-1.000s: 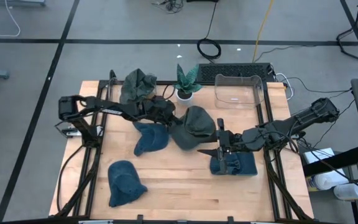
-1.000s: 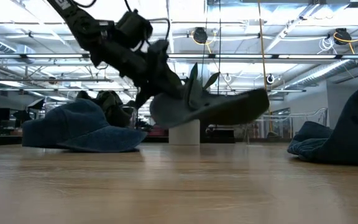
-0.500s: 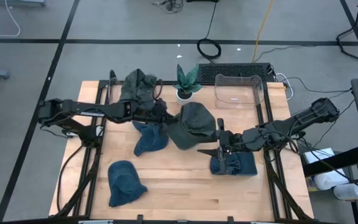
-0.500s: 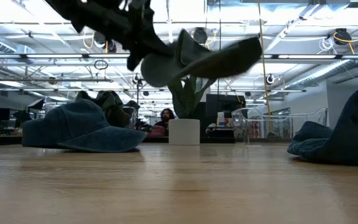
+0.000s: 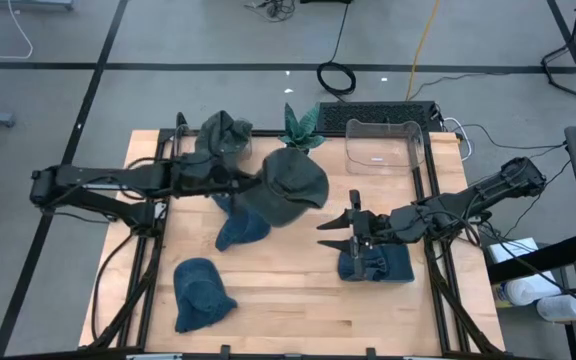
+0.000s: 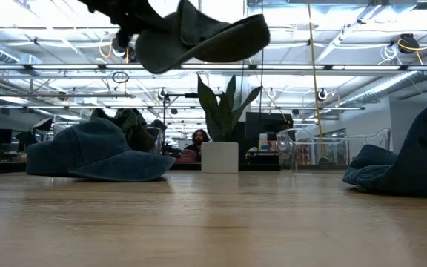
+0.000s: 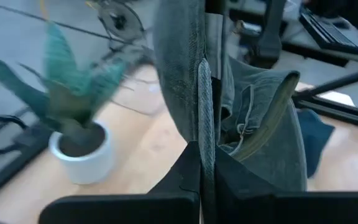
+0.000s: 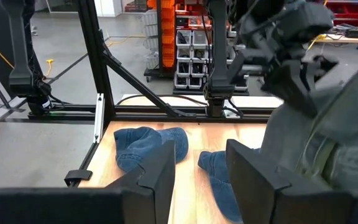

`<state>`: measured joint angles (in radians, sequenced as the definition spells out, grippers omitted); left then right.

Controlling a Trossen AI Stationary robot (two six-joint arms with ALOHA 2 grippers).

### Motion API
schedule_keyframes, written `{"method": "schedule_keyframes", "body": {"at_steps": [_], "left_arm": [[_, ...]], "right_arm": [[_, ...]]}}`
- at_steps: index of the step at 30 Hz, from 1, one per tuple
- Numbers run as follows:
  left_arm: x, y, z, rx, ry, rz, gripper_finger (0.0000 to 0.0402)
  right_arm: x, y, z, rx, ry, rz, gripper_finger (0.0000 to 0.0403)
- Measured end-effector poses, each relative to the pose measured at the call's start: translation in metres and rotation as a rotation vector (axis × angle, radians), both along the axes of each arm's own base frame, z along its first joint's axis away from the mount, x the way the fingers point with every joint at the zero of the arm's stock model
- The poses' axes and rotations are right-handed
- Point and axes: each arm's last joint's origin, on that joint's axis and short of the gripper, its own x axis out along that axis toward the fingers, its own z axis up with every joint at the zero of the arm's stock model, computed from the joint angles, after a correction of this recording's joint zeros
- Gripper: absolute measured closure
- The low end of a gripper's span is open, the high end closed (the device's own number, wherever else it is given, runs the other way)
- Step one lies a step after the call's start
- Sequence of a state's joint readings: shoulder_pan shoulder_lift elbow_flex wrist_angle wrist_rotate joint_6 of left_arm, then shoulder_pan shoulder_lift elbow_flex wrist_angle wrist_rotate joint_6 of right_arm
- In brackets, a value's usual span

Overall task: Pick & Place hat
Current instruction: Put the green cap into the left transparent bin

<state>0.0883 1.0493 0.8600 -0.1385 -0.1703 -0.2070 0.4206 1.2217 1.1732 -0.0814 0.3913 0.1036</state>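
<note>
A grey-green hat [image 5: 290,186] hangs high above the table's middle, seen near the top of the low view [image 6: 202,38]. My left gripper [image 5: 244,183] is shut on it and reaches in from the table's left. My right gripper [image 5: 334,233] stands open in the air right of the middle, with nothing between its fingers [image 8: 157,174], above a blue hat [image 5: 376,265] that lies on the table. The held hat [image 8: 344,134] shows ahead of it in the right wrist view. My left gripper pinches the hat's brim edge [image 7: 204,140] between its two shut fingers [image 7: 182,171]; the edge runs straight out from between them. The fingers come nearly level from the table's left. The hat is lifted clear of the table, its crown beyond the fingertips.
Two more blue hats [image 5: 238,228] [image 5: 203,292] lie on the left half of the table. A grey-green heap of hats [image 5: 223,135] sits at the far left, a potted plant [image 5: 301,125] at the far middle, and a clear bin [image 5: 383,145] at the far right.
My left gripper has risen and drawn back toward the table's left and far edge, rolling its wrist, still shut on the hat. The hat has gone from just above the table to high above it and now hangs closer to level.
</note>
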Motion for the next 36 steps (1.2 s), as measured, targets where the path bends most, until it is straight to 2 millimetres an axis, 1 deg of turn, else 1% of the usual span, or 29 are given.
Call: {"method": "schedule_keyframes", "body": {"at_steps": [7, 11, 14, 20, 27, 33, 36], "left_arm": [[-0.028, -0.001, 0.016, 0.109, -0.018, 0.131, 0.0394], [-0.039, -0.005, 0.024, 0.208, -0.025, 0.211, 0.0394], [-0.045, -0.008, 0.025, 0.301, 0.015, 0.29, 0.0394], [-0.049, -0.02, 0.026, 0.488, 0.111, 0.453, 0.0394], [-0.053, -0.035, 0.026, 0.69, 0.247, 0.685, 0.0394], [-0.051, -0.044, 0.023, 0.795, 0.346, 0.803, 0.0394], [-0.043, -0.049, 0.02, 0.859, 0.414, 0.807, 0.0394]], "right_arm": [[0.0, 0.0, 0.0, 0.0, 0.0, 0.0, 0.0273], [0.0, 0.0, 0.0, 0.0, 0.0, 0.0, 0.0273], [0.0, 0.0, 0.0, 0.0, 0.0, 0.0, 0.0273], [0.0, 0.0, 0.0, 0.0, 0.0, 0.0, 0.0273], [0.0, 0.0, 0.0, 0.0, 0.0, 0.0, 0.0273], [0.0, 0.0, 0.0, 0.0, 0.0, 0.0, 0.0273], [0.0, 0.0, 0.0, 0.0, 0.0, 0.0, 0.0273]]}}
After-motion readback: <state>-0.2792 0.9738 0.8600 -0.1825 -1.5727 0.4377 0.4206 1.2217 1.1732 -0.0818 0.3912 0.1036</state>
